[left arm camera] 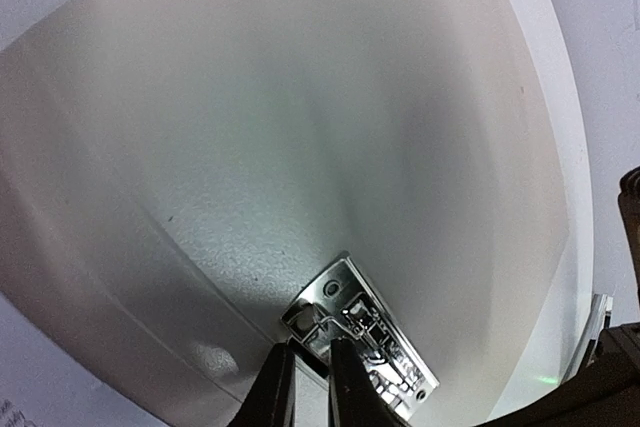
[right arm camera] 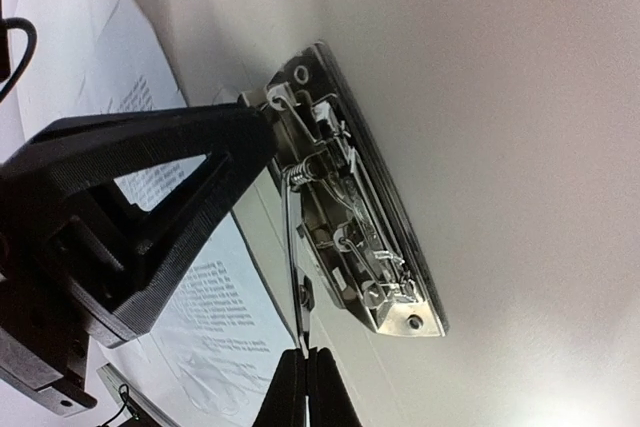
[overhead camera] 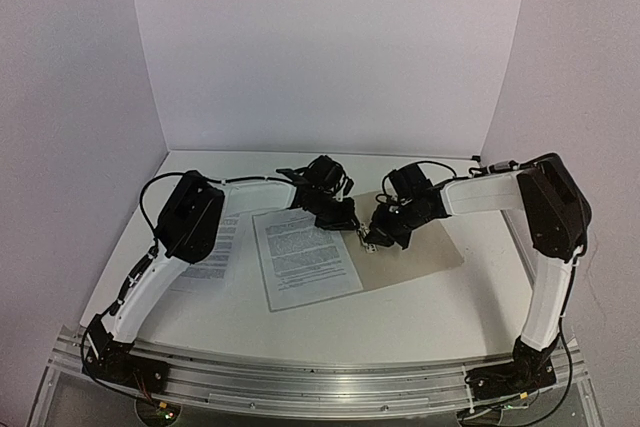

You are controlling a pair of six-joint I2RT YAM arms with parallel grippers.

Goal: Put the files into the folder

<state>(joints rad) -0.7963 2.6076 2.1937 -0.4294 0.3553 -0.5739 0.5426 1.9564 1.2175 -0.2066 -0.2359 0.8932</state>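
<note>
Files are seen outside the clip: one printed sheet (overhead camera: 305, 259) is laid askew at the worktop's (overhead camera: 400, 317) centre, its right edge over the left side of the folder (overhead camera: 430, 247), while the second sheet (overhead camera: 215, 247) is spread flat toward the worktop's left edge, partly hidden under the left arm. The tan folder is lying open and flat just right of centre. Both grippers are brought together over its metal clip (right arm camera: 350, 217), fixed near the folder's left side. The left gripper (left arm camera: 310, 355) is shown with its fingers a narrow gap apart at one end of the clip; whether anything is caught between them cannot be told. The right gripper (right arm camera: 305, 362) is pinched together on the end of the clip's wire lever (right arm camera: 292, 247), which is raised off the plate.
</note>
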